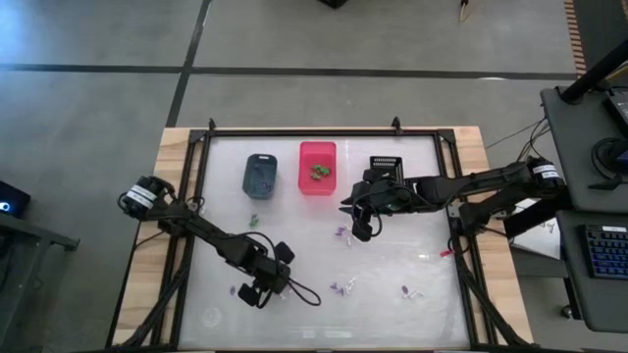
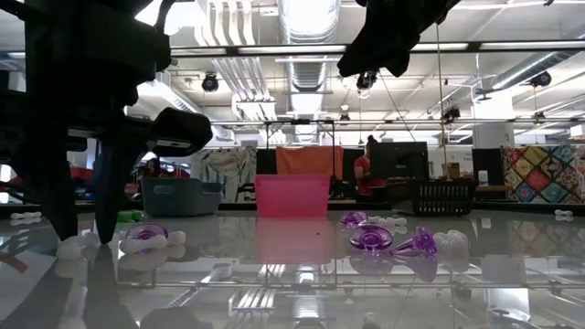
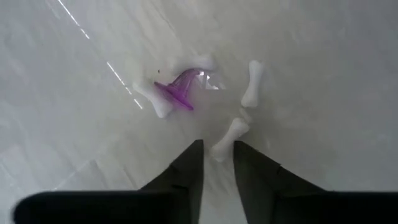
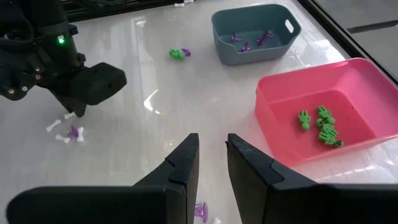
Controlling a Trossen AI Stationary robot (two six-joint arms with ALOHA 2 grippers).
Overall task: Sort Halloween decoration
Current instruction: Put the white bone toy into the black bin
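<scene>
My left gripper stands near the table's near left, pointing down, fingers a little apart. In the left wrist view the near end of a small white bone lies on the table between its fingertips; I cannot tell if they touch it. Beside it lie another white bone and a purple trinket. My right gripper hangs open above the table by the pink bin, nothing between its fingers. More purple trinkets and a green one lie loose on the table.
At the far side stand a blue-grey bin holding purple pieces, the pink bin holding green ones, and a black bin. A purple piece lies on the table under my right gripper. A raised frame edges the table.
</scene>
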